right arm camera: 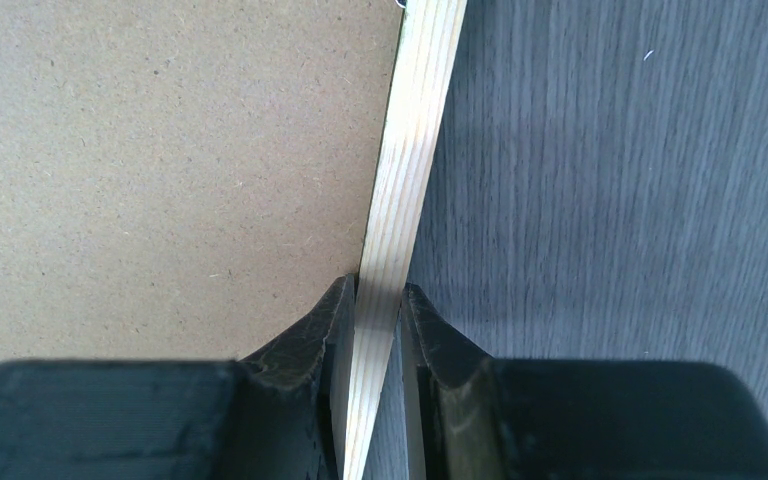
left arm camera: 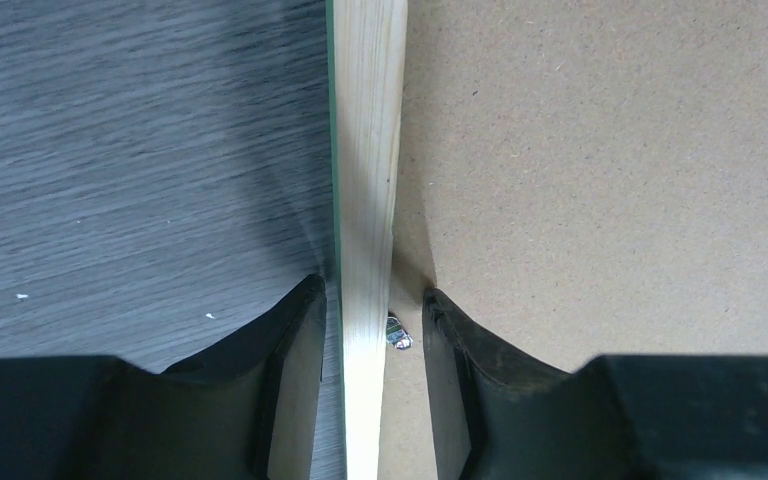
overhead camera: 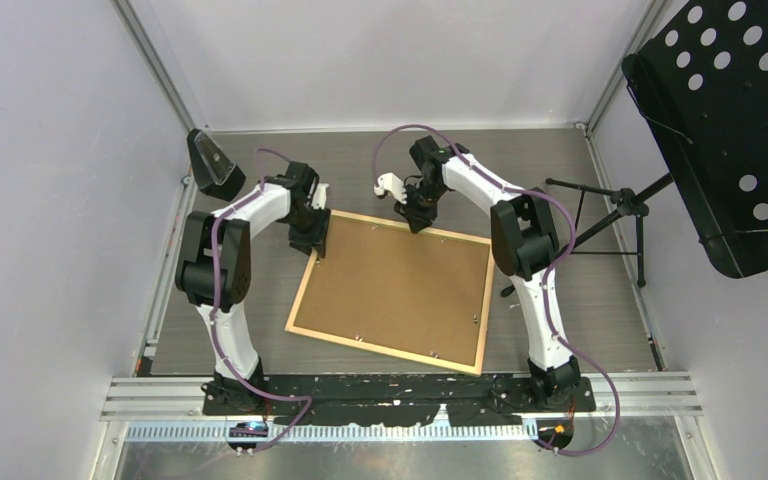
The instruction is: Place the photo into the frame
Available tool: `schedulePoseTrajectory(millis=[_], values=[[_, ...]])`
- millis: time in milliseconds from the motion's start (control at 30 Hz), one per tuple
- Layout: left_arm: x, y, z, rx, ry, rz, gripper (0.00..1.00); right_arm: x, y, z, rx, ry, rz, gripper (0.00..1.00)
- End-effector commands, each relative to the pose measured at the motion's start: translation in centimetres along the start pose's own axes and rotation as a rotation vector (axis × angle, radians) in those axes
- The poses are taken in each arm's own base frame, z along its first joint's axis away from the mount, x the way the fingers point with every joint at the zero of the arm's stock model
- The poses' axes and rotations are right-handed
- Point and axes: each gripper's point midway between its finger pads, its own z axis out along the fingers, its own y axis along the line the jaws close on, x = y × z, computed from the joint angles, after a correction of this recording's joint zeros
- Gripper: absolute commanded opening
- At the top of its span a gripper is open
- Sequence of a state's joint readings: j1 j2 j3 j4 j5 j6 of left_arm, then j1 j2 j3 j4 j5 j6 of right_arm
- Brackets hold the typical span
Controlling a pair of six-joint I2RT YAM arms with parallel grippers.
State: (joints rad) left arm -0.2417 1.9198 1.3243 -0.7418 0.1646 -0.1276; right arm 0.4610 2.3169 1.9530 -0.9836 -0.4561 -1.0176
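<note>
Frame (overhead camera: 385, 349): face-down on tabletop (overhead camera: 580, 300), brown backing board (overhead camera: 400, 285) filling it; photo not visible. Right pincer (right arm camera: 375, 290): clamped on far rail, likely steadying it. Left pincer (left arm camera: 370, 295): astride left rail, slack, gripping nothing.

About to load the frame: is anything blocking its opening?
Yes: the brown backing board fills the opening of the frame, which lies back up. It likely has to come out first.

Nothing readable is showing: no lettering, label, brand, number or sign is appearing on the frame (overhead camera: 385, 351), the backing board (overhead camera: 400, 285) or the worktop (overhead camera: 580, 300)
</note>
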Motion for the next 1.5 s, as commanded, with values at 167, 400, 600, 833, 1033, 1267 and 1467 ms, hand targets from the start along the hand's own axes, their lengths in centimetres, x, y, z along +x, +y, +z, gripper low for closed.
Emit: schedulePoseTrajectory(millis=[167, 400, 600, 833, 1033, 1267, 1467], values=[[-0.7, 0.0, -0.9, 0.000, -0.053, -0.007, 0.40, 0.2, 1.9, -0.8, -0.038, 0.035, 0.017, 0.06], [-0.1, 0.0, -1.2, -0.008, -0.068, -0.022, 0.41, 0.4, 1.3, -0.8, -0.013, 0.046, 0.030, 0.05], [0.0, 0.1, -1.4, -0.011, -0.079, -0.025, 0.42, 0.8, 0.8, -0.9, 0.002, 0.061, 0.033, 0.05], [-0.2, 0.1, -1.5, -0.013, -0.090, -0.027, 0.32, 1.1, 0.7, -1.1, 0.007, 0.066, 0.034, 0.05], [-0.3, 0.2, -1.4, -0.012, -0.098, -0.035, 0.29, 1.3, 1.0, -0.8, -0.004, 0.070, 0.034, 0.06], [-0.2, 0.2, -0.8, -0.001, -0.098, -0.060, 0.23, 1.4, 1.2, -0.7, -0.010, 0.070, 0.038, 0.05], [0.2, 0.2, -0.4, 0.001, -0.109, -0.076, 0.07, 1.6, 1.3, -0.6, -0.013, 0.075, 0.042, 0.05]])
